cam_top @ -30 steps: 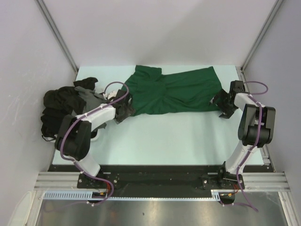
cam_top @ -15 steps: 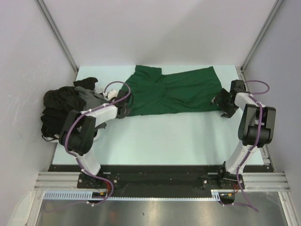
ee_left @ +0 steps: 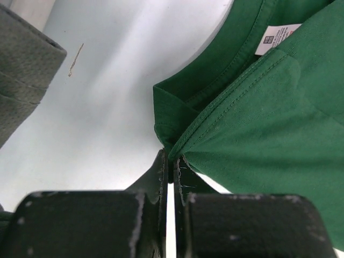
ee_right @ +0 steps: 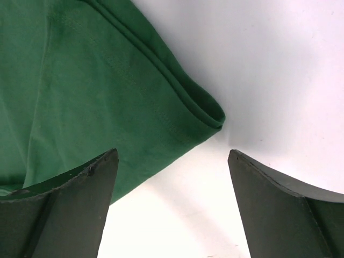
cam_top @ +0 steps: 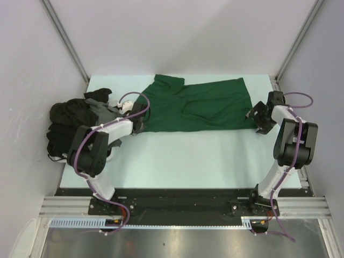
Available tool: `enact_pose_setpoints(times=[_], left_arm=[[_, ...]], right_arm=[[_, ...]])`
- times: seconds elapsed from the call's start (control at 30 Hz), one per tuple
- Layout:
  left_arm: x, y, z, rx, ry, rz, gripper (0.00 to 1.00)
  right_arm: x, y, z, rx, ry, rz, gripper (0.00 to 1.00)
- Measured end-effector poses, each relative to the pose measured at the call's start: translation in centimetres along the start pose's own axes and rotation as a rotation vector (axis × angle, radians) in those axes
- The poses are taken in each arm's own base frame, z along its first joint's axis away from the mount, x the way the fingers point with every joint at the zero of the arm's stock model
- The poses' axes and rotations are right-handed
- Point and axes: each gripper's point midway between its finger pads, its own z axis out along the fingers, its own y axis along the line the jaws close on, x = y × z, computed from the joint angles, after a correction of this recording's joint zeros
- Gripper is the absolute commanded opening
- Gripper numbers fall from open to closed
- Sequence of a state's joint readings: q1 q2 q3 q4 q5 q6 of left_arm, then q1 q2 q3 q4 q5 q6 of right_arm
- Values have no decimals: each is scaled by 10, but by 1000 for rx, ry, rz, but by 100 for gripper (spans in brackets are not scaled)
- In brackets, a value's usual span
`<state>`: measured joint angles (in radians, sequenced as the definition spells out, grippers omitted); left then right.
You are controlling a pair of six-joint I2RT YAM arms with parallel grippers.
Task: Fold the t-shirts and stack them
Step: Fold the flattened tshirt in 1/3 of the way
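Green t-shirt [cam_top: 199,105] pinched by left hand [ee_left: 171,171]; right hand [ee_right: 173,156] gapes; dark heap [cam_top: 70,121] seemingly several shirts.

The right fingers [ee_right: 70,199] are still spread apart and empty. The green t-shirt [ee_right: 107,80] now lies smoother, its hem corner loose between them.

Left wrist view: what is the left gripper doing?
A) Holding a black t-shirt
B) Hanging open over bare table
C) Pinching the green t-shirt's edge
C: the left gripper is shut on a fold of the green t-shirt near its collar.
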<state>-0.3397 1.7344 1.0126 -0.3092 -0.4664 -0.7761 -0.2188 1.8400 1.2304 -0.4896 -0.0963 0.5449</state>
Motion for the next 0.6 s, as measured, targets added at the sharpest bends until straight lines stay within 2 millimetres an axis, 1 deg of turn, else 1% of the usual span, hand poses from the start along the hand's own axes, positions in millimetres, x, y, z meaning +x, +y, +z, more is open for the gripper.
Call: enact_pose_setpoints(times=[0.17, 0.3, 0.33, 0.43, 0.53, 0.57, 0.6], left_arm=[[2, 1, 0, -1, 8, 5, 0], [2, 0, 0, 1, 11, 5, 0], [2, 0, 0, 2, 12, 5, 0], [3, 0, -1, 5, 15, 5, 0], [4, 0, -1, 6, 18, 6, 0], [4, 0, -1, 6, 18, 7, 0], [4, 0, -1, 6, 19, 7, 0]], right_arm=[[1, 3, 0, -3, -1, 27, 79], [4, 4, 4, -5, -5, 62, 70], [5, 4, 5, -1, -7, 66, 69], [3, 3, 10, 17, -19, 69, 58], [1, -2, 17, 54, -31, 61, 39], [-1, -3, 18, 64, -39, 56, 24], [-3, -5, 19, 75, -47, 52, 18]])
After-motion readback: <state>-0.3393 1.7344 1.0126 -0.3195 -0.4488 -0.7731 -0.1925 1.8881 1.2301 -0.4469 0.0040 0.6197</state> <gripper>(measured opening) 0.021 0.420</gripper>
